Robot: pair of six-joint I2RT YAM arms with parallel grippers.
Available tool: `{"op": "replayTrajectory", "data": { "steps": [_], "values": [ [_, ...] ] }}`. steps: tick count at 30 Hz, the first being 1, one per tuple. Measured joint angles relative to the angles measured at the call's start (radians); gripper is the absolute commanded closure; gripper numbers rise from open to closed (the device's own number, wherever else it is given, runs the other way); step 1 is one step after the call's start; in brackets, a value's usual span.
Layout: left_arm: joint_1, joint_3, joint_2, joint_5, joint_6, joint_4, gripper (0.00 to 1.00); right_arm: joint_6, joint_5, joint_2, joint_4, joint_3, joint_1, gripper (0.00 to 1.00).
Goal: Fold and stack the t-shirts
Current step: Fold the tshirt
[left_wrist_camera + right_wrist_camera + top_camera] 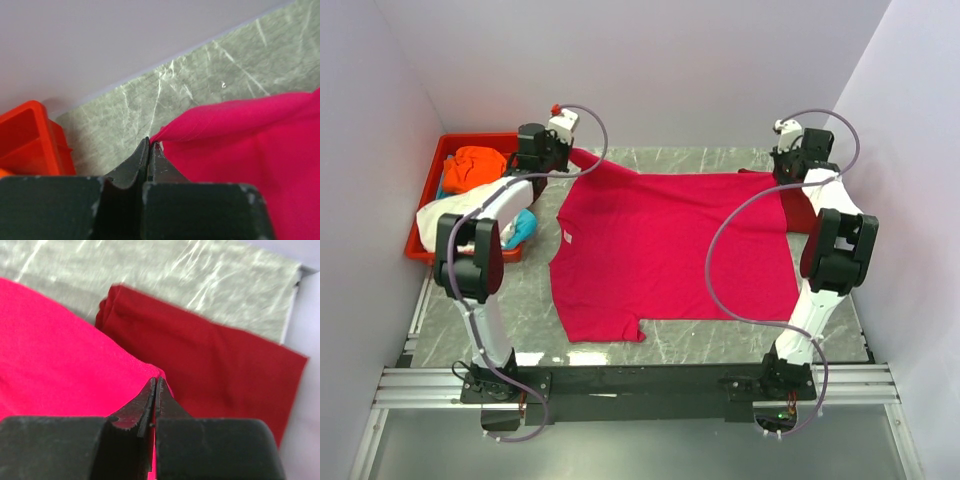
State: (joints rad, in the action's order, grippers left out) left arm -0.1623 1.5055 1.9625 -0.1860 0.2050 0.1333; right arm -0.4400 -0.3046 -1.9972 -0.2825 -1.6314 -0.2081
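Right fingers pinched tight on the pink shirt edge, dark red shirt just behind it on the surface.

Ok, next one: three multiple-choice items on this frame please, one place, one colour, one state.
1. In the tray, the far-end shirt is: A orange; B black; C yellow.
2. The darker red shirt lies: A in the tray; B at the pink shirt's right side; C at the near edge.
3. The left gripper is: A open; B shut on the pink shirt's edge; C shut on nothing.
A: orange cloth shows there. B: the right wrist view shows it beside the pink cloth. B: it is closed, pinching the cloth.
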Motion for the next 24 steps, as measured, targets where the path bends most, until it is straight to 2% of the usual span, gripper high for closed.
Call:
{"op": "replayTrajectory", "data": {
  "steps": [9, 24],
  "values": [
    [0.002, -0.150, -0.162, -0.030, -0.006, 0.043, 1.00, -0.007, -0.027, 0.057, 0.011, 0.090, -0.001, 1.00],
    [0.004, -0.209, -0.193, -0.071, -0.030, 0.027, 1.00, -0.006, -0.075, 0.211, 0.103, 0.268, -0.050, 1.00]
  ]
}}
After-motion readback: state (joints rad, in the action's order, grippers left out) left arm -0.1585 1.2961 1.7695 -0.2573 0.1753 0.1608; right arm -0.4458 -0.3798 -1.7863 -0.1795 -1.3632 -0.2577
